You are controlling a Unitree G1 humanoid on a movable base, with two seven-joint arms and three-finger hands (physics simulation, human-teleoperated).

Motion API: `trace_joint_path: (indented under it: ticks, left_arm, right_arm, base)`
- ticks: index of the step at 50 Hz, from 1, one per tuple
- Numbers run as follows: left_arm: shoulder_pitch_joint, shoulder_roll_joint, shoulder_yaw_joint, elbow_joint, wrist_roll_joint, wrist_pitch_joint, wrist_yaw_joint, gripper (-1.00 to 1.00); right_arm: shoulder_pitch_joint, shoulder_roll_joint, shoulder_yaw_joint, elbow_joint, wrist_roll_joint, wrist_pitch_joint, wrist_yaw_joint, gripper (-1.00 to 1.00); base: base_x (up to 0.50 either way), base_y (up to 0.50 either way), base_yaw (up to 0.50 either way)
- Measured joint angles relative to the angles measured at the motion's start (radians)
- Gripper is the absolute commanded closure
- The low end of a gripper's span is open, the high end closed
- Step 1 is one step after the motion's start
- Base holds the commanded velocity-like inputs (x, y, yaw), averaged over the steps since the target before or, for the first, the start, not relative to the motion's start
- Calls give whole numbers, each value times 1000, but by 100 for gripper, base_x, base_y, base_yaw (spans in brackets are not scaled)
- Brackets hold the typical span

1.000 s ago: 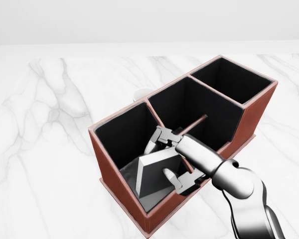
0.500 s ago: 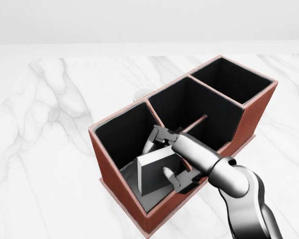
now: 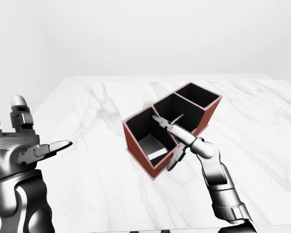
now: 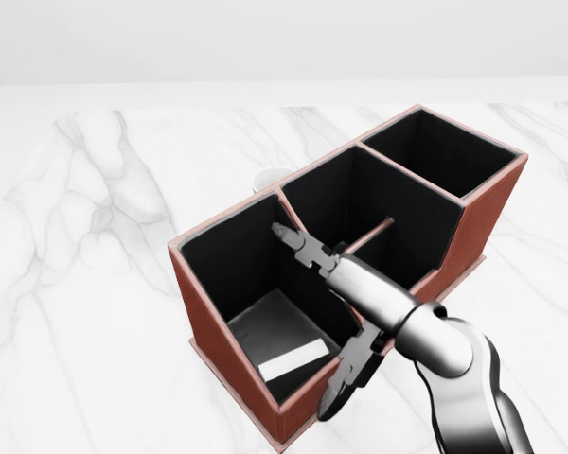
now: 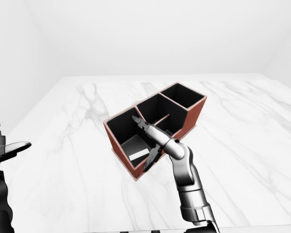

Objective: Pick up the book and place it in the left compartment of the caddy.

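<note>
one book (image 4: pixel 282 339) lies flat in the caddy's (image 4: pixel 222 348) left compartment; my right hand (image 4: pixel 329 313) hovers at its three o'clock, fingers spread, empty.

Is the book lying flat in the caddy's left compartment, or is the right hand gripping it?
Flat and released. The book lies on the floor of the caddy's left compartment; the right hand is above it with fingers spread, holding nothing.

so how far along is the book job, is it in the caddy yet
Done: the book lies flat on the floor of the caddy's left compartment. In hand: nothing; the right hand is open over that compartment, the left hand open, off to the side. Left: only pulling the arm clear.
</note>
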Motion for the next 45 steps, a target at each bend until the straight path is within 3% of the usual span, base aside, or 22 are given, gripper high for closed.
trace_joint_path:
  ticks: [24,45]
  left_arm:
    - [-2,1,-1,5,1,0,-1,-100]
    - [1,-3,-4,0,3,0,-3,-100]
  right_arm:
    - [18,7,3,-10,21,0,-3,-100]
    - [13,-27,33,-476,-35,0,0,-100]
  base:
    - [0,0,0]
    - [0,0,0]
